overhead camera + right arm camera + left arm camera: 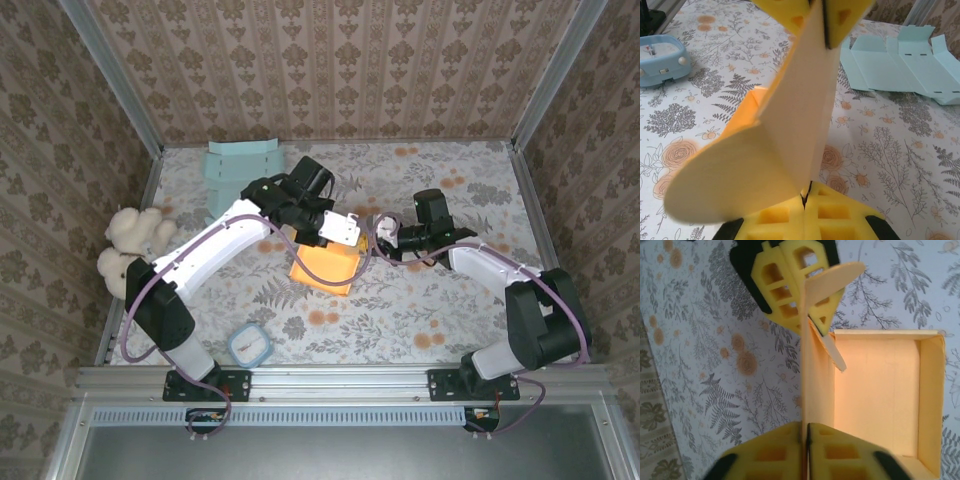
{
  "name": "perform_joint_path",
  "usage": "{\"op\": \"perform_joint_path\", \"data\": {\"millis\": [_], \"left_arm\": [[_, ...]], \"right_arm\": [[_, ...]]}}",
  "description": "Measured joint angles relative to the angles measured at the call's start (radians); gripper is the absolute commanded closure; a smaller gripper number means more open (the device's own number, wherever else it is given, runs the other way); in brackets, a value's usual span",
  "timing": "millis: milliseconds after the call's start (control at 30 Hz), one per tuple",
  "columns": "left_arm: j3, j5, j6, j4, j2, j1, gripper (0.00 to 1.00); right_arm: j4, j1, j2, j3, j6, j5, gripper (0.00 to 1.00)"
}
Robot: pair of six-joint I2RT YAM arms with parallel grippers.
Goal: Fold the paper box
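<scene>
Box location: the orange paper box (pixel 320 268), a thin-card carton half erected, sits mid-table between the two arms with its open side up.
Left claw: the left gripper (pixel 805 432) is pinched together on the box's upright side wall, with its yellow foam pads (pixel 790 440) flat against the card.
Right claw: the right gripper (pixel 805 200) is clamped on the same wall further along, beside the rounded lid flap (pixel 740 175) that curls off it.
Handling: the box is probably very light and springy. The card should bend at its scored lines and dent anywhere else. It would likely skate over the patterned table (pixel 450 300) unless one claw braces it.
Where to hold: take it by a panel edge close to a crease, never mid-panel. Keep one wall pinned while the flap is turned.
Contents: the box's inside is bare card with nothing in it, and a small tuck tab (pixel 832 352) pokes inward from the held wall.
Other card: a pale-blue flat box blank (pixel 900 65) lies unfolded, well apart.
Nearby: a small pale-blue rounded gadget (pixel 660 57), possibly a kitchen timer, sits toward the near edge.
</scene>
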Motion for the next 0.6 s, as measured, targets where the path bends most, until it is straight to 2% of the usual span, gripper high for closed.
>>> {"op": "perform_joint_path", "data": {"millis": [33, 67, 233, 367, 400, 433, 500, 567, 600], "left_arm": [[-0.009, -0.003, -0.001, 0.021, 0.000, -0.003, 0.57], [-0.023, -0.002, -0.009, 0.046, -0.006, -0.003, 0.54], [-0.191, 0.039, -0.059, 0.213, -0.135, 0.018, 0.52], [-0.412, 0.113, -0.203, 0.440, -0.361, 0.082, 0.38], [-0.478, 0.119, -0.282, 0.537, -0.425, 0.099, 0.29], [-0.517, 0.115, -0.336, 0.592, -0.470, 0.109, 0.26], [-0.587, 0.032, -0.572, 0.718, -0.553, 0.121, 0.15], [-0.575, -0.077, -0.816, 0.738, -0.570, 0.138, 0.05], [-0.553, -0.127, -0.945, 0.724, -0.561, 0.161, 0.02]], "right_arm": [[0.000, 0.001, 0.004, 0.002, 0.000, 0.004, 1.00], [0.000, 0.002, 0.009, 0.004, 0.000, 0.006, 1.00], [0.000, 0.002, 0.027, 0.006, 0.000, 0.014, 1.00], [-0.001, 0.000, 0.040, 0.006, -0.001, 0.027, 1.00], [-0.002, 0.000, 0.042, 0.008, -0.001, 0.032, 1.00], [-0.003, 0.000, 0.043, 0.009, -0.002, 0.035, 1.00], [-0.005, 0.000, 0.045, 0.010, -0.004, 0.039, 1.00], [-0.006, 0.000, 0.046, 0.010, -0.005, 0.043, 1.00], [-0.006, 0.000, 0.046, 0.010, -0.005, 0.043, 1.00]]}}
